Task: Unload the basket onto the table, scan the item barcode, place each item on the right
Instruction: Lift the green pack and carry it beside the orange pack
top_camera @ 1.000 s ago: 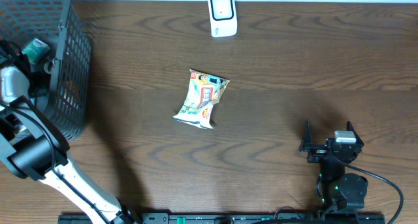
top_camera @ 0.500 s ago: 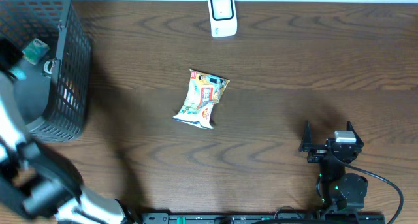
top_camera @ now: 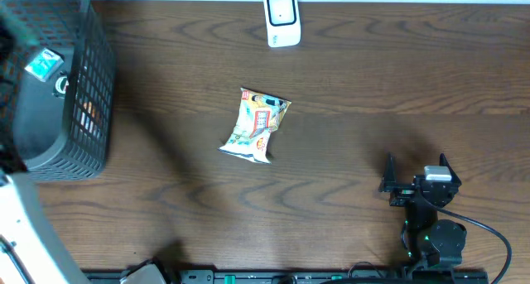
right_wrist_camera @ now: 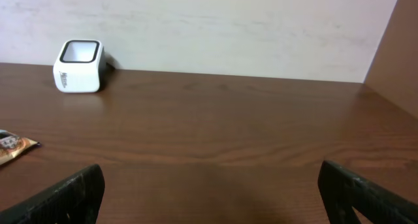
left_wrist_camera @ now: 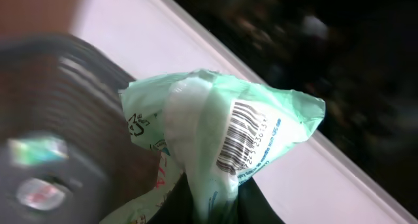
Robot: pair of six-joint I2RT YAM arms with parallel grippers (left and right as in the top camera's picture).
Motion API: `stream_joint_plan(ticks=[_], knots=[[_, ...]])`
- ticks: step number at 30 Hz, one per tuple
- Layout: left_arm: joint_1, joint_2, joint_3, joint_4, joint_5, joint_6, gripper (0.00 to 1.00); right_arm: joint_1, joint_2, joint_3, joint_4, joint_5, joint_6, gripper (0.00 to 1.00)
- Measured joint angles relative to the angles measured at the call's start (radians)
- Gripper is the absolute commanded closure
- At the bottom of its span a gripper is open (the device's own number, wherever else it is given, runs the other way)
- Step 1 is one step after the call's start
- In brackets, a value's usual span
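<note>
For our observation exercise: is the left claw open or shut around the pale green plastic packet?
Shut: the left claw pinches the pale green plastic packet at its lower end, bunching it.

Overhead: fixed high, looking straight down on the whole table, basket at left edge. Right wrist: low over the tabletop, facing across to the scanner and back wall; scanner shared with overhead. Left wrist: very close on a green packet, blurred; basket shared with overhead.

Scanner behind snack packet, basket left
</note>
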Motion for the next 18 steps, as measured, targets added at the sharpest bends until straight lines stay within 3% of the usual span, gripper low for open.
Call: stream_joint_plan(ticks=[4,8,18], knots=[[-0.154,-0.034,0.000,-0.053,0.050,0.021,0.93,0.000,0.000,0.000,0.000,0.000,0.000,0.01],[-0.316,-0.021,0.000,-0.140,0.071,0.135,0.93,0.000,0.000,0.000,0.000,0.000,0.000,0.01],[-0.602,0.188,-0.003,-0.318,0.069,0.377,0.93,0.000,0.000,0.000,0.000,0.000,0.000,0.01]])
